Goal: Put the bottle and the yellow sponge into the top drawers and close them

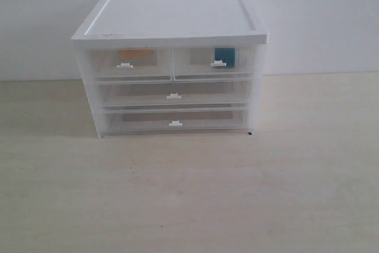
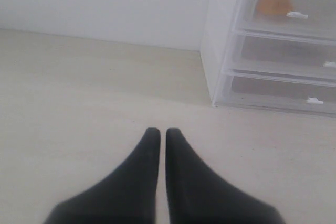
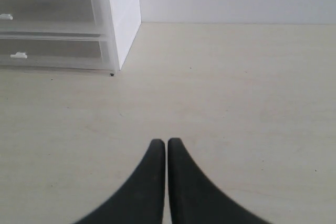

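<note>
top drawers (image 1: pixel 148 66), two translucent half-width plastic trays in the white-topped cabinet (image 1: pixel 172 16), both look pushed shut. the squat teal white-capped bottle (image 1: pixel 224 56) sits inside the right one, the pitted yellow-orange sponge (image 1: pixel 135 54) inside the left, so the task seems done. the black left claw (image 2: pixel 158 132) and right claw (image 3: pixel 166 142) hang closed and empty over the pale wooden tabletop (image 1: pixel 189 194); plain white wall (image 1: pixel 320 16) behind.

Ext cam faces cabinet (image 1: pixel 172 16) front; wrist cams low, each sees a corner.
</note>
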{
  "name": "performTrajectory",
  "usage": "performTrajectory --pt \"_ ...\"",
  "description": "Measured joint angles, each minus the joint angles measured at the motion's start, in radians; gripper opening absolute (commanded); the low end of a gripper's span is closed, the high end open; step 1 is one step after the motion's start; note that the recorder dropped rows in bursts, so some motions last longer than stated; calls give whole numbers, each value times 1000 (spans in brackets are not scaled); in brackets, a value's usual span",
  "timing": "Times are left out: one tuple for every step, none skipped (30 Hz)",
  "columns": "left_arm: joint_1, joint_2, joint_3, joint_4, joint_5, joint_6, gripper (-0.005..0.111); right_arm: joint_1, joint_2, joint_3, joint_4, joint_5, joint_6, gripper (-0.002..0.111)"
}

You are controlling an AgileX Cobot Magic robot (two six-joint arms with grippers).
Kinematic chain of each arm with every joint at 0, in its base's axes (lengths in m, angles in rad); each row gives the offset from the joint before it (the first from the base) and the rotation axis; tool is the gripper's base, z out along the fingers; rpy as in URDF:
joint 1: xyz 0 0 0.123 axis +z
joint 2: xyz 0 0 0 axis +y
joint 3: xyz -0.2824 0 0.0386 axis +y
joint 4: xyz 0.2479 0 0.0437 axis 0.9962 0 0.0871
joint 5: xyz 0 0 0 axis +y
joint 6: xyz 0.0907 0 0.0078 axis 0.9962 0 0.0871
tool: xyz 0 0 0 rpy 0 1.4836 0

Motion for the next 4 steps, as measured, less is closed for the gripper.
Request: performTrajectory --pt "0 0 0 0 0 0 4 0 0 0 0 0 0 0" --pt "0 0 0 0 0 0 4 0 0 0 0 0 0 0" --pt "0 0 0 0 0 0 4 0 0 0 0 0 0 0" --pt "0 0 0 0 0 0 4 0 0 0 0 0 0 0"
